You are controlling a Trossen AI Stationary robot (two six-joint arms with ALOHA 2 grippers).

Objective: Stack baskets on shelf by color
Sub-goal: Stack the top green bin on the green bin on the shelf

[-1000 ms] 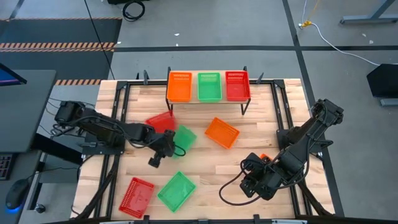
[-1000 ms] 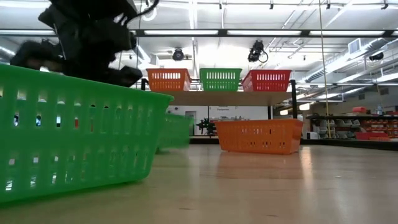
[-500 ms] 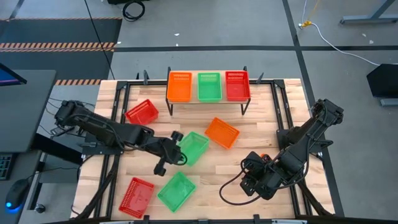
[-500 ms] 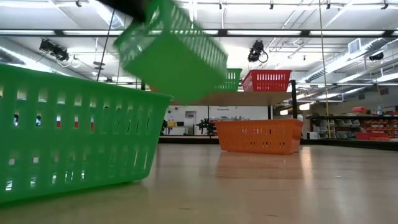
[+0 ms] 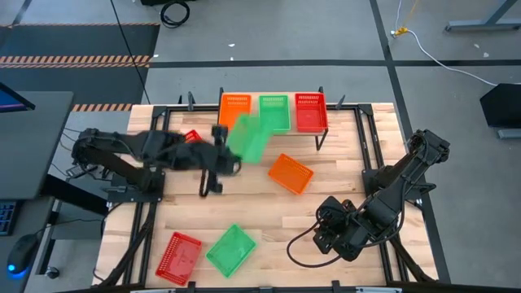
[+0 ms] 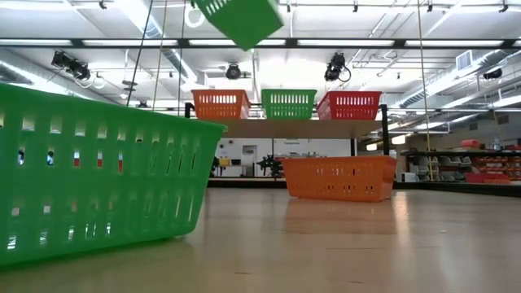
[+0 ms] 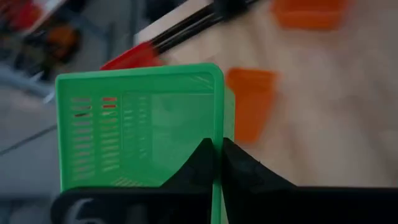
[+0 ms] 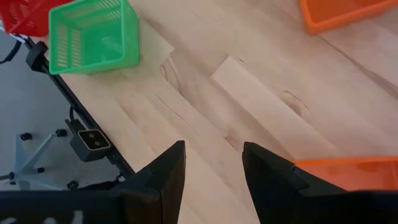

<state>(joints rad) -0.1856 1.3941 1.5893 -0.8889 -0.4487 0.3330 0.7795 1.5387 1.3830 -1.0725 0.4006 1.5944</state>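
Observation:
My left gripper (image 5: 230,156) is shut on a green basket (image 5: 249,138) and holds it high above the table, just short of the shelf (image 6: 301,128). In the low view this basket (image 6: 240,18) hangs tilted at the top. On the shelf stand an orange basket (image 5: 236,111), a green basket (image 5: 275,111) and a red basket (image 5: 310,111), side by side. My right gripper (image 8: 213,162) hovers open over bare wood at the near right, with nothing between its fingers. My left gripper pinches one side wall of the green basket at its rim (image 7: 217,124), one finger inside the basket (image 7: 202,163) and one outside. The fingers come slanting down from the table's left. The basket is lifted clear and tilted, its open side turned toward the wrist.
An orange basket (image 5: 291,173) lies mid-table. A red basket (image 5: 191,136) shows partly behind the left arm. A red basket (image 5: 178,256) and a green basket (image 5: 231,249) lie at the near left. Another orange basket (image 8: 348,171) lies under the right arm.
My left gripper has risen sharply and swung toward the far edge and the shelf, tipping up as it went. The green basket has come off the table with it and now hangs high and tilted. The red basket beside it has shifted toward the table's left.

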